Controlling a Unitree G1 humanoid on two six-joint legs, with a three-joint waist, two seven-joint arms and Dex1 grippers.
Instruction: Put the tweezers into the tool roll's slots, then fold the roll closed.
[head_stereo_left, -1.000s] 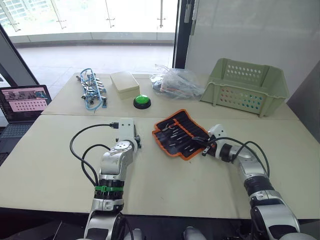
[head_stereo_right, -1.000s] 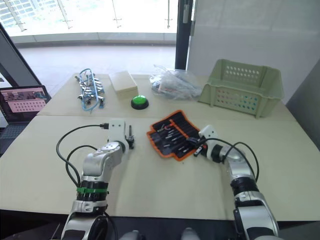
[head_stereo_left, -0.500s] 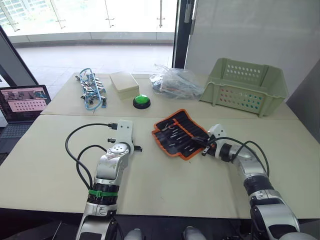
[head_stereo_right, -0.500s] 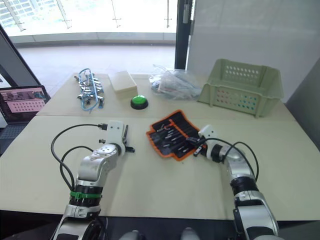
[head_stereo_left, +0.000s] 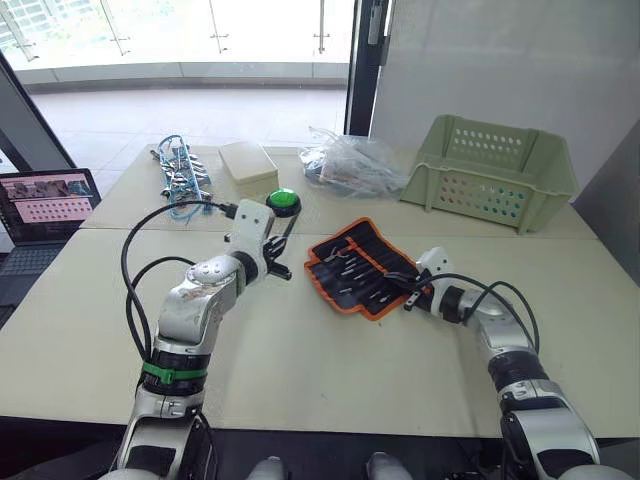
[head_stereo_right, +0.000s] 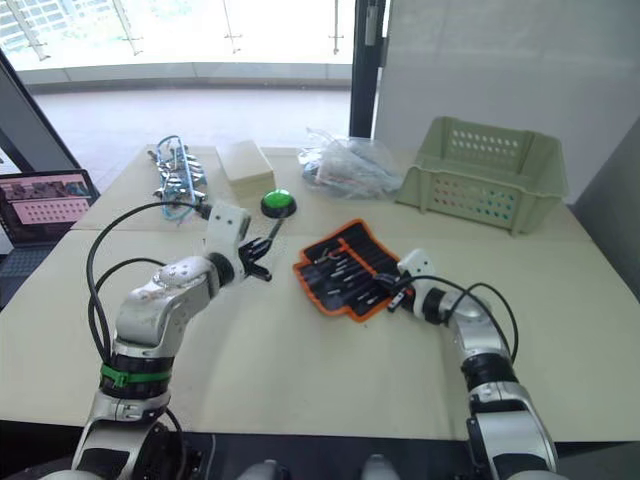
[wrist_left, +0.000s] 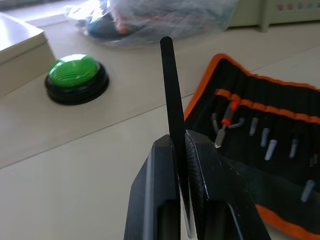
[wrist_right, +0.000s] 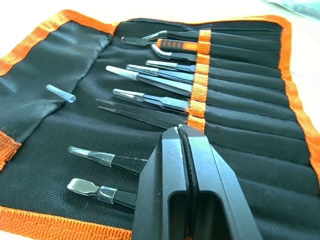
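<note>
Pinched mid-shaft in the left end effector (wrist_left: 182, 175), a stiff, slim, slippery tweezer (wrist_left: 172, 100) is aimed past the tool roll (head_stereo_left: 365, 266); the right end effector (wrist_right: 186, 150) is clenched empty.

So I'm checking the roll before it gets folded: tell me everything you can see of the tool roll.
The tool roll lies open and flat on the table, set at a slant, black woven fabric edged in bright orange, with an orange band crossing its narrow slots. Several tweezers sit tucked under the band, tips showing; one has an orange grip. A small clear tip cap lies loose on the flap. The right hand rests at its near edge.
</note>
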